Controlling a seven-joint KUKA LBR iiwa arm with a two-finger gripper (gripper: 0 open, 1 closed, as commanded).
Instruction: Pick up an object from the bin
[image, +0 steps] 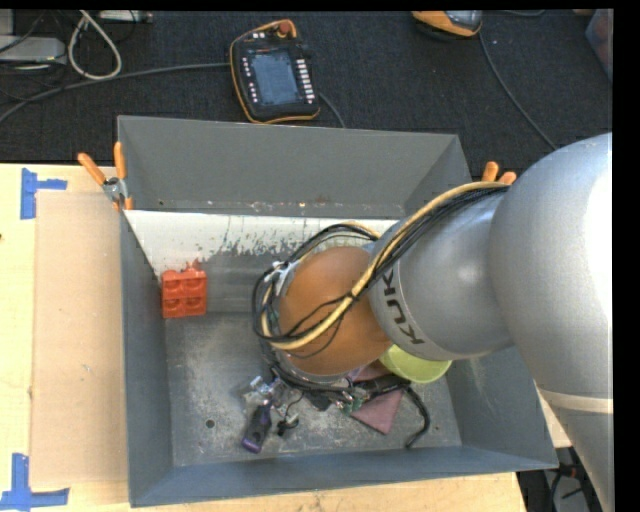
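Observation:
My gripper (272, 396) hangs low over the front middle of the bin floor, mostly hidden under the arm's orange cover. Just in front of it, close to its tip, lies a small purple piece (255, 432). To its right a flat mauve piece (381, 411) rests on the floor, and a yellow-green rounded thing (418, 366) peeks out from beneath the arm. An orange-red studded brick (185, 293) sits apart at the left, against the back slope.
The arm comes in from the right and hides the middle and right of the bin. A thin black curved thing (417, 428) lies near the front right. Bare floor shows at the front left.

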